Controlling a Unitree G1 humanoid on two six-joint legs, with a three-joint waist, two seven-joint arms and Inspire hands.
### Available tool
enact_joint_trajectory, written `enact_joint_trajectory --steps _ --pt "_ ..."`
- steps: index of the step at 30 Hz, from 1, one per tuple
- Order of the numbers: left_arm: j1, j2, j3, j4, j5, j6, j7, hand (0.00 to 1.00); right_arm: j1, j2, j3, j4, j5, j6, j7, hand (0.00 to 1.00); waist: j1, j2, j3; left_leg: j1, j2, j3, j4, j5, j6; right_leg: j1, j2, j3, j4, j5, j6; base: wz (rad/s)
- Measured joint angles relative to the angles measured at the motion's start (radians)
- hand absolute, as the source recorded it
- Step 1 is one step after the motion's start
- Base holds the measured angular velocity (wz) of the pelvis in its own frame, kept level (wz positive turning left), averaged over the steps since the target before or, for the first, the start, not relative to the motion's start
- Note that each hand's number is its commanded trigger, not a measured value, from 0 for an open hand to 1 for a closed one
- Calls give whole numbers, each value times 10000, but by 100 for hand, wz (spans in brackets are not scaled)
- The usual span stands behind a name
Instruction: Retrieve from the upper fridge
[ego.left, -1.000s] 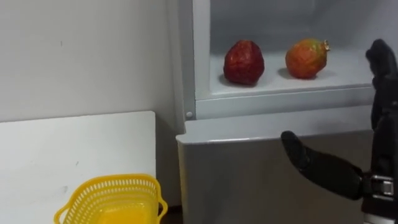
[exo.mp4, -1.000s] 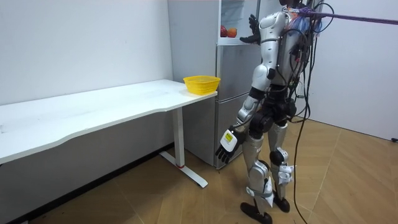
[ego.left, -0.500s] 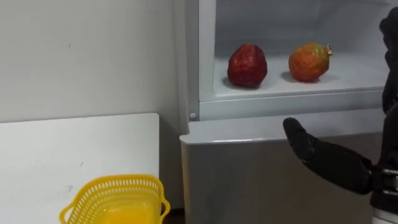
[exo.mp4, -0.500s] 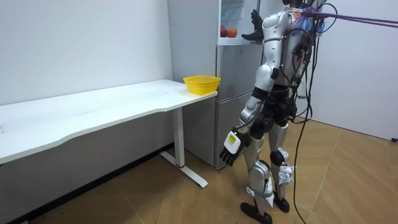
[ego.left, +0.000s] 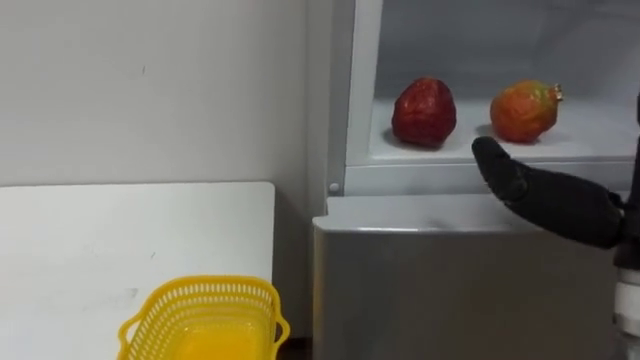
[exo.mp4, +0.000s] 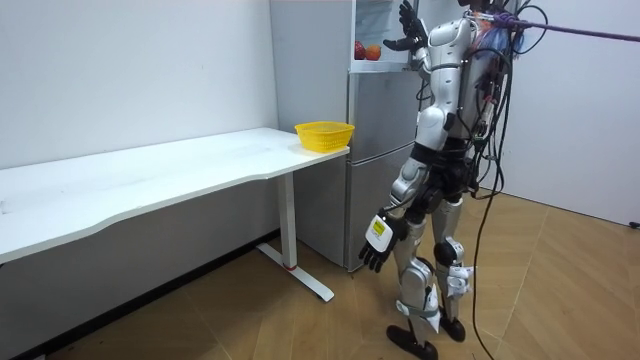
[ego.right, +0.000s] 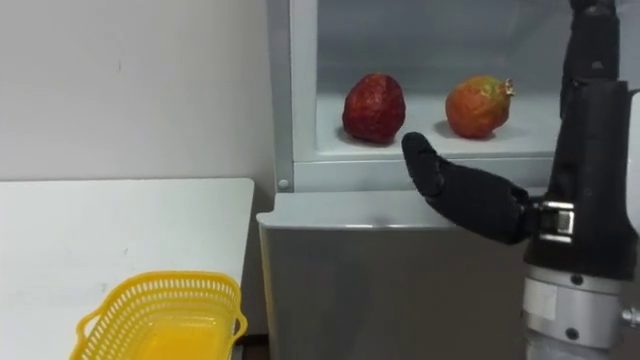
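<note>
Two fruits lie on the white shelf (ego.left: 450, 150) of the open upper fridge compartment: a dark red one (ego.left: 424, 111) on the left and an orange-red one (ego.left: 524, 110) to its right. My right hand (ego.right: 585, 160) is raised in front of the shelf and open. Its fingers (ego.right: 590, 40) point up and its thumb (ego.left: 540, 195) reaches left, just before the shelf's front edge, below the orange-red fruit. It touches neither fruit. In the room view I stand at the fridge (exo.mp4: 375, 150), and my left hand (exo.mp4: 374, 250) hangs relaxed beside my thigh.
A yellow plastic basket (ego.left: 205, 320) stands on the corner of the white table (ego.left: 100, 240), left of the fridge. The closed grey lower fridge door (ego.left: 450, 290) is right before me. A white wall runs behind the table.
My right hand has risen from in front of the lower door to the level of the shelf's edge. The eye view has shifted, so the fridge sits further right.
</note>
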Motion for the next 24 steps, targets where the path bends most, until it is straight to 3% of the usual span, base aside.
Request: enact_joint_trajectory --steps 8,17,21,24 --pt "-16 -76 23 10 822 550 -35 0 -967 -403 -134 390 688 428 80 0 81 -81 -44 -82 8 -148 66 2 -7 39 -3 -269 5 3 -4 6" --pt "-359 -73 48 -4 858 680 -43 0 -1175 -405 -105 805 1462 738 539 0 293 -168 -1 -35 2 -164 99 6 -11 100 -13 -290 1 3 -3 0" --pt "-422 -73 71 -57 873 783 -98 0 -1390 -404 -92 1181 1641 745 815 0 317 -152 4 -38 4 -159 111 6 -11 104 -17 -314 1 3 -3 0" --pt "-415 -70 72 -150 885 783 -160 0 -1694 -403 -60 1611 1637 958 1152 0 374 -108 4 -33 3 -157 101 6 -11 115 -14 -304 2 3 -3 0"
